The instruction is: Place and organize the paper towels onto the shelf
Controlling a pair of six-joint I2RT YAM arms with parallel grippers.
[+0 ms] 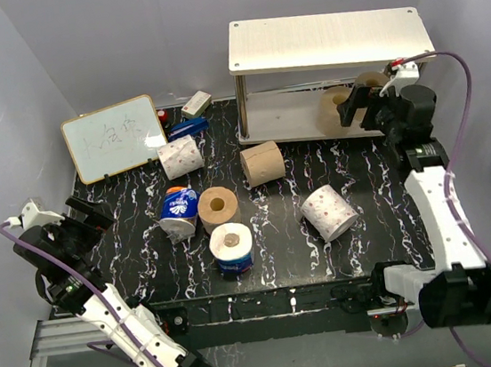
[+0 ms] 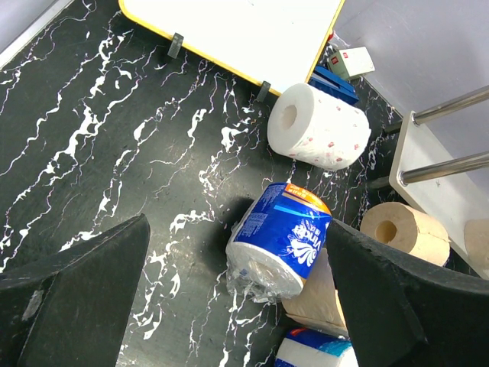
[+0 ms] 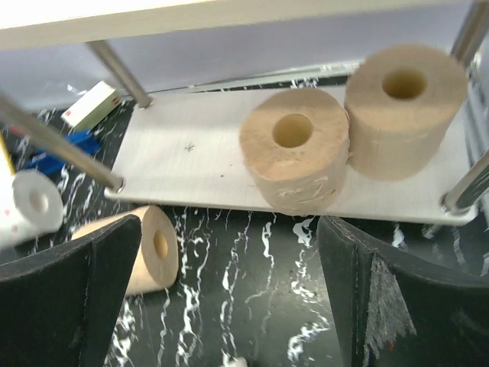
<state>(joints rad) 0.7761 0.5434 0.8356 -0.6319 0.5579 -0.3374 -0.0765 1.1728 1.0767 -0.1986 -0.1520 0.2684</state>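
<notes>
Overhead, the right arm reaches straight forward along the right side of the black marbled table [image 1: 281, 251]. The right gripper [image 1: 358, 109] is well above the lower tier of the shelf [image 1: 326, 39], just in front of two tan rolls [image 1: 340, 103] sitting there. The left arm is folded at the left edge, with the left gripper [image 1: 88, 217] aimed rightward. A blue-wrapped roll [image 1: 178, 211], white rolls and more tan ones lie scattered on the table.

From the left wrist, the fingers [image 2: 84, 283] are spread wide and hold nothing. The blue-wrapped roll [image 2: 279, 243] lies on its side just beyond them, and a white roll [image 2: 319, 126] sits near the whiteboard [image 2: 229, 30].

From the right wrist, the jaws gape wide and empty. The two tan rolls [image 3: 294, 157] touch each other on the lower board [image 3: 183, 153], their hollow cores in view.
</notes>
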